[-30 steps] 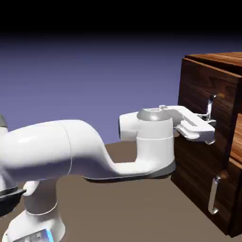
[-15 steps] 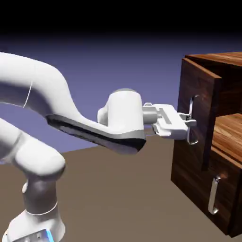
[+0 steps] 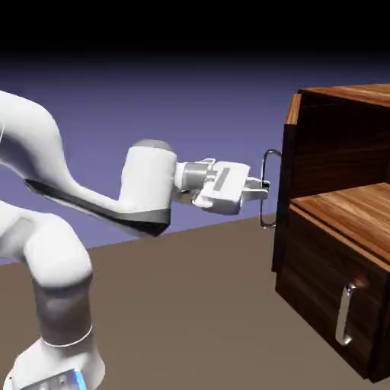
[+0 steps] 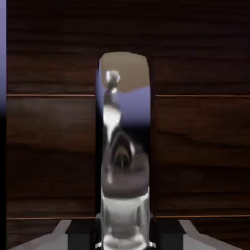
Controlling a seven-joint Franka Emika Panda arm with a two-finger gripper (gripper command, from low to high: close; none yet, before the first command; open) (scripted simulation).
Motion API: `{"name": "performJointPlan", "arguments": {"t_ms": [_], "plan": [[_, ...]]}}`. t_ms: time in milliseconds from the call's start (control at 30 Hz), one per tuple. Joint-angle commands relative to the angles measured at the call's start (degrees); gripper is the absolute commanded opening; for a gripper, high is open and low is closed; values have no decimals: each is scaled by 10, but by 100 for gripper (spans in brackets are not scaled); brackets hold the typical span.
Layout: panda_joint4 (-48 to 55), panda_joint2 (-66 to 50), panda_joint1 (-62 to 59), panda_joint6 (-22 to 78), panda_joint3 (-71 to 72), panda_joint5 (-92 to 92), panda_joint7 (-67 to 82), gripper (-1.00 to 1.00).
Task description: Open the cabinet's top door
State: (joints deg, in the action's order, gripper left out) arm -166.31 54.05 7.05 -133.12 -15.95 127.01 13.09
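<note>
One claw [image 3: 264, 189]: pinching the top door's handle [image 3: 264, 156]
Top door [image 3: 282, 198]: swung wide
Pull: best eased left, along the hinge arc

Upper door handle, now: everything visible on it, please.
The upper door handle is a bar, smooth and mirror-like, metal by its look, with reflections running along it. In the exterior view it stands upright, bowed out from the outer face of the top door, which is swung wide open. The gripper is shut on it around mid-length; in the hand view a dark fingertip sits at each side of the bar, with dark wood grain behind.
</note>
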Motion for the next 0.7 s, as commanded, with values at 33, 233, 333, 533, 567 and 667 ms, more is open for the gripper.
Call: {"name": "performJointPlan", "arguments": {"t_ms": [33, 233, 333, 533, 567, 667], "plan": [[-14, 14, 0, 26, 32, -49, 16, -100], [-39, 38, 17, 117, 132, -199, 54, -100], [-41, 36, 32, 168, 184, -273, 64, -100], [-16, -1, 61, 285, 296, -423, 67, -100], [-8, -13, 64, 306, 315, -448, 65, -100], [27, -59, 68, 377, 377, -522, 55, -100]]}}
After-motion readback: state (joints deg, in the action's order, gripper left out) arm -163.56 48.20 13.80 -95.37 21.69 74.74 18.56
